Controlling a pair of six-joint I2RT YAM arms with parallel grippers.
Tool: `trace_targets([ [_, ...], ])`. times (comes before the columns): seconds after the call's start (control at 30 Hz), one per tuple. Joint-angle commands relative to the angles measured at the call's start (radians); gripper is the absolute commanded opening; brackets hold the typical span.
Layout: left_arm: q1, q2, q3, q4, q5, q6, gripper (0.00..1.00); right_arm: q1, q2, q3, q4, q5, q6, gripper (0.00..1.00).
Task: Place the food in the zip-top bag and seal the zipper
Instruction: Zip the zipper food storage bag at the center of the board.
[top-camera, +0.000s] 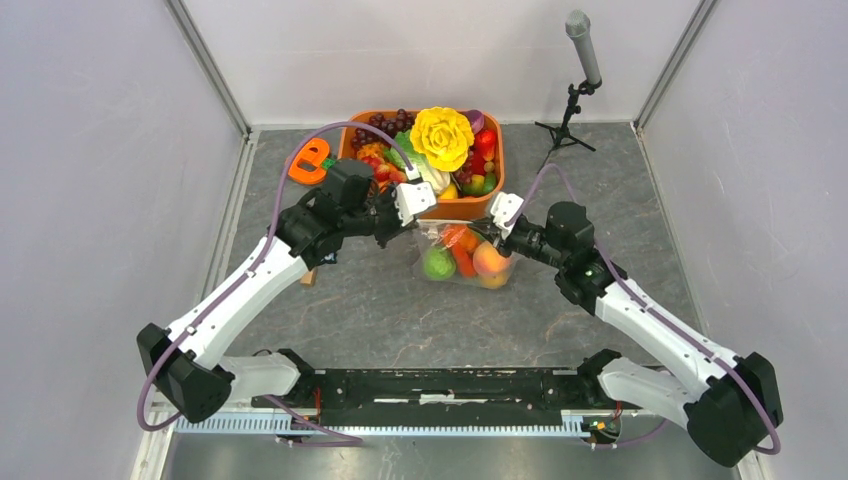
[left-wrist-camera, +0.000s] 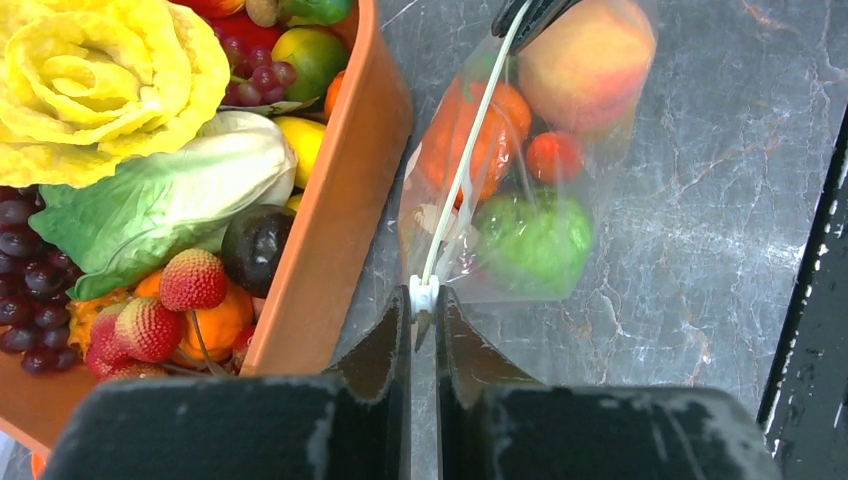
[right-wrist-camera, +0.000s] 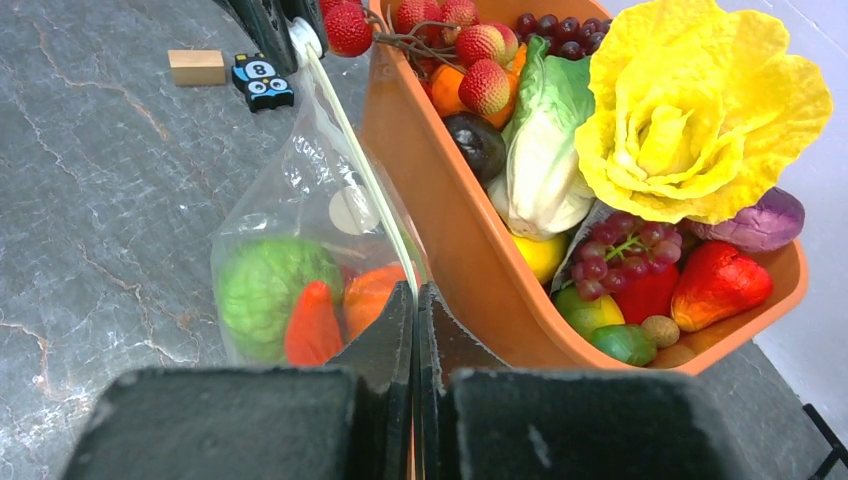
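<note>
Zip-top bag (top-camera: 465, 255), seemingly soft and sagging with light food (left-wrist-camera: 533, 240), lay at six o'clock of the tub (top-camera: 470, 208), best held by its stiffer zipper (left-wrist-camera: 465, 160), whose ends the left gripper (left-wrist-camera: 424, 300) and right gripper (right-wrist-camera: 416, 290) pinched.

White-and-black arms (top-camera: 240, 295), purple cables (top-camera: 350, 124)

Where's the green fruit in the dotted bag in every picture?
Top view: green fruit in the middle, at the bag's left end.
Left wrist view: right of centre, inside the bag.
Right wrist view: lower left, behind the clear plastic.
Shared landmark: the orange tub beside the bag.
</note>
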Motion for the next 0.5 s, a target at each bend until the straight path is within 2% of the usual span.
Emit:
trace_targets([
  [0.0,0.022,-0.046,-0.004,-0.011,-0.092,0.02,0.04,-0.018,-0.046,0.005,-0.029,0.127,-0.001,0.0],
  [0.03,0.023,-0.05,-0.012,0.008,-0.091,0.007,0.05,-0.018,-0.052,0.002,-0.029,0.133,0.002,0.0],
  [0.07,0.023,-0.051,-0.02,0.041,-0.082,-0.01,0.18,-0.018,-0.058,0.0,-0.033,0.143,0.005,0.0],
  [0.13,0.023,-0.06,-0.036,0.102,-0.058,-0.052,0.53,-0.018,-0.074,-0.004,-0.039,0.177,0.019,0.0],
  [0.23,0.022,-0.093,-0.09,0.231,-0.025,-0.122,0.83,-0.018,-0.115,-0.016,-0.058,0.27,0.027,0.0],
  [0.3,0.022,-0.127,-0.13,0.311,-0.002,-0.159,0.99,-0.018,-0.149,-0.024,-0.079,0.334,0.029,0.0],
  [0.47,0.023,-0.197,-0.195,0.45,-0.022,-0.23,1.0,-0.018,-0.231,-0.024,-0.132,0.468,0.036,0.0],
])
